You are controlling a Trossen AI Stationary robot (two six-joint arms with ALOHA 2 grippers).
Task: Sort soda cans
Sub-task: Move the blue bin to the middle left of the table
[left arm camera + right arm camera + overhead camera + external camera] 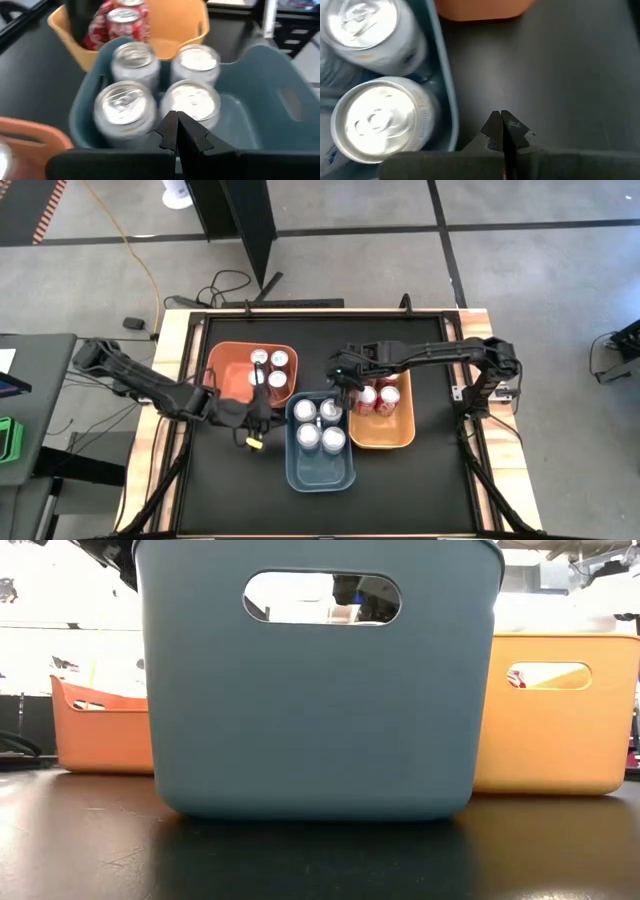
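Several silver-topped soda cans [320,426] stand upright in the blue bin [320,470]; in the left wrist view the cans [155,85] fill its end toward the table's far edge. Red cans [377,397] stand in the yellow bin [385,435], and four silver cans [272,366] in the orange bin [235,360]. My left gripper [266,419] is shut and holds nothing, just left of the blue bin, pointing across it [176,131]. My right gripper [339,390] is shut with nothing in it, over the black table beside the blue bin's far end [503,131].
The three bins stand close together at the middle of the black table [420,490]. In the low view the blue bin [310,690] fills the front, with the orange bin [100,730] and the yellow bin [555,710] behind it. Bare table lies toward the near edge.
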